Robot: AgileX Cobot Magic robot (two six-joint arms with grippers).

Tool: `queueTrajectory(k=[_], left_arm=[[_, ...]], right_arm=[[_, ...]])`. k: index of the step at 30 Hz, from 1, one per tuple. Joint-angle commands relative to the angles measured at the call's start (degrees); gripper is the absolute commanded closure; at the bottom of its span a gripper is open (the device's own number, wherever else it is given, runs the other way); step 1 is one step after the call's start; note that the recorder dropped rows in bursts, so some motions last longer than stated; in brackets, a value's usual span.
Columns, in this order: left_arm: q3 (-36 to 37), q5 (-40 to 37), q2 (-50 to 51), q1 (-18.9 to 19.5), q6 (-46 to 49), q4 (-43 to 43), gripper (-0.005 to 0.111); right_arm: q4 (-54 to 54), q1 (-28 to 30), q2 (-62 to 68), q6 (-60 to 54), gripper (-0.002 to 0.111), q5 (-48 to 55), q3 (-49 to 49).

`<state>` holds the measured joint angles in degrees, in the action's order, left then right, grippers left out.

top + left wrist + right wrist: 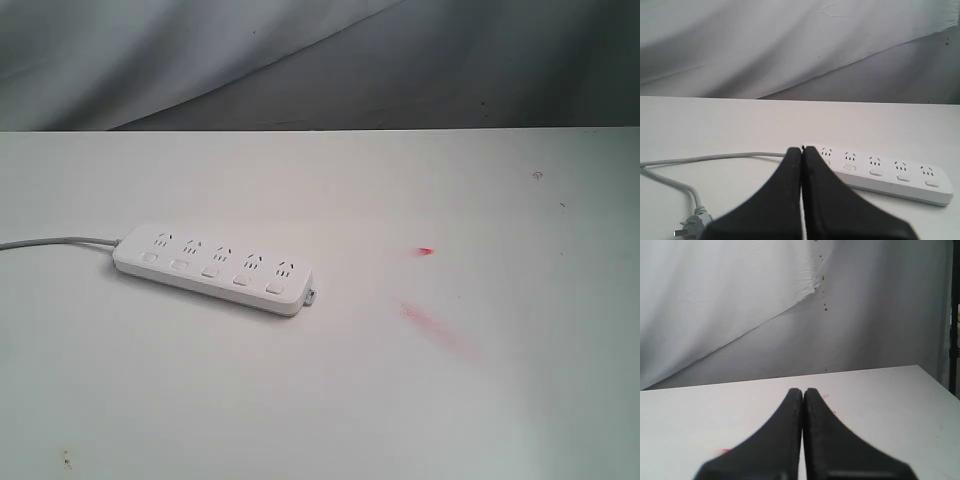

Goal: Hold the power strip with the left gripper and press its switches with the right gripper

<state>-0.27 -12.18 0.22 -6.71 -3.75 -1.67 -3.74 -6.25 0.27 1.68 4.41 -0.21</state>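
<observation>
The white power strip lies flat on the white table, left of the middle, its row of switches along the near side. Its grey cord runs off to the left. Neither arm shows in the exterior view. In the left wrist view the strip lies just beyond my left gripper, whose black jaws are shut with nothing between them; the cord and its plug lie alongside. My right gripper is shut and empty over bare table, with no strip in its view.
Red smears mark the table right of the strip, with a small red spot above them. A grey-white cloth backdrop hangs behind the table's far edge. The table's corner shows in the right wrist view.
</observation>
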Motion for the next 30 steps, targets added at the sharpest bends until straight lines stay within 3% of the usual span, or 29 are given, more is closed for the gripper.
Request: queueTrajectory(k=[1, 17, 21, 26, 30], left_arm=[[0.3, 0.1, -0.2, 0.0, -0.3, 0.1, 0.107], [0.3, 0.4, -0.2, 0.0, -0.3, 0.1, 0.107], [0.3, 4.6, -0.2, 0.0, -0.8, -0.3, 0.107], [0.3, 16.3, -0.2, 0.0, -0.9, -11.3, 0.107], [-3.6, 8.4, 0.6, 0.0, -0.9, -18.5, 0.107]], right_arm=[[0.5, 0.4, -0.3, 0.1, 0.108, 0.1, 0.2], [0.5, 0.4, -0.3, 0.1, 0.108, 0.1, 0.2], [-1.4, 0.4, -0.3, 1.2, 0.108, -3.2, 0.2], [-12.0, 0.3, -0.3, 2.0, 0.108, -10.6, 0.2], [-13.1, -1.3, -0.3, 2.0, 0.108, -6.5, -2.1]])
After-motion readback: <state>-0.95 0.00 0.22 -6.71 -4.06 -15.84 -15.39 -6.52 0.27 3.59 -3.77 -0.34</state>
